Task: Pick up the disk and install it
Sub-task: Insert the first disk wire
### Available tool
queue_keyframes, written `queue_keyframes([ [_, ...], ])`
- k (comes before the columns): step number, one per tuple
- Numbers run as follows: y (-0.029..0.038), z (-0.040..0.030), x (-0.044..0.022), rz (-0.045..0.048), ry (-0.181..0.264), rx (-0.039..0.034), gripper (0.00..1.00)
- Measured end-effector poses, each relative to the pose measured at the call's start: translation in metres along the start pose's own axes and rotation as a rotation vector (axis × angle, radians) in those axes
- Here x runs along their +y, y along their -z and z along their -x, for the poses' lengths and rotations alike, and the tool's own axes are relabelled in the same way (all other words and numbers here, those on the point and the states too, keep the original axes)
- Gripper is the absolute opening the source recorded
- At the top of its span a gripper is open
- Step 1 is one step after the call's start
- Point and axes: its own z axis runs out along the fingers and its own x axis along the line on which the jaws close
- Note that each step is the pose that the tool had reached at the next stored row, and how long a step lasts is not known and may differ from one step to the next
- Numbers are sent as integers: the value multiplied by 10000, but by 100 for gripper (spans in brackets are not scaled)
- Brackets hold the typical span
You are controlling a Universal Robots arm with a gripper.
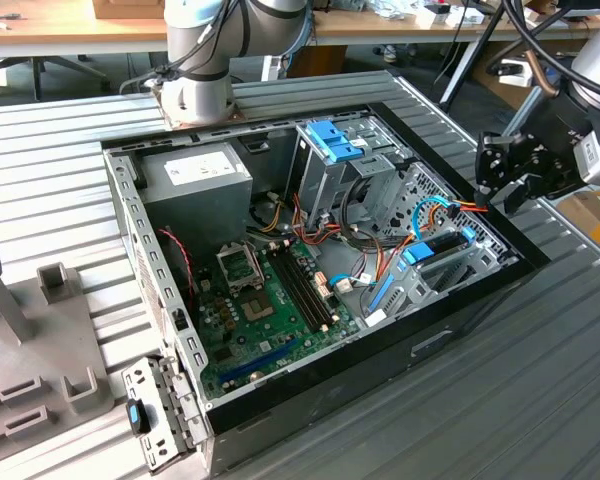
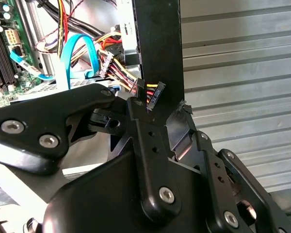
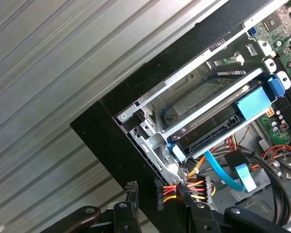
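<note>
The disk point(image 1: 442, 244) lies flat in the bay at the corner of the open computer case point(image 1: 130, 230) on the exterior view's right, its light-blue carrier rail along the edge. In the first wrist view the disk point(image 3: 198, 102) sits inside the metal bay frame, with the blue rail end point(image 3: 254, 104) facing the motherboard. My gripper point(image 1: 488, 190) hovers just outside that corner, apart from the disk. In both wrist views the gripper point(image 2: 160, 107) point(image 3: 157, 190) stands open, its fingers either side of the black case wall point(image 2: 157, 48). A black power connector point(image 2: 153, 92) with coloured wires sits beside one fingertip point(image 2: 136, 104).
A grey power supply point(image 1: 195, 180), a silver drive cage with a blue tab point(image 1: 330, 140) and the green motherboard point(image 1: 270, 300) are inside the case. A blue data cable point(image 3: 218, 170) loops near the bay. A grey fixture point(image 1: 30, 330) stands at the exterior view's left.
</note>
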Motion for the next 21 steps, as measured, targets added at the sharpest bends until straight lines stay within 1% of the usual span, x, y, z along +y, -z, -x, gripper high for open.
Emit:
queue_keyframes([
  [5, -25, -1, 3, -1, 0, 0, 44],
  [10, -32, -1, 4, -1, 0, -1, 44],
  [13, -50, -1, 8, 0, 0, 0, 44],
  [20, -53, -1, 8, 0, 0, 0, 44],
  [21, -53, -1, 8, -1, 0, 0, 43],
])
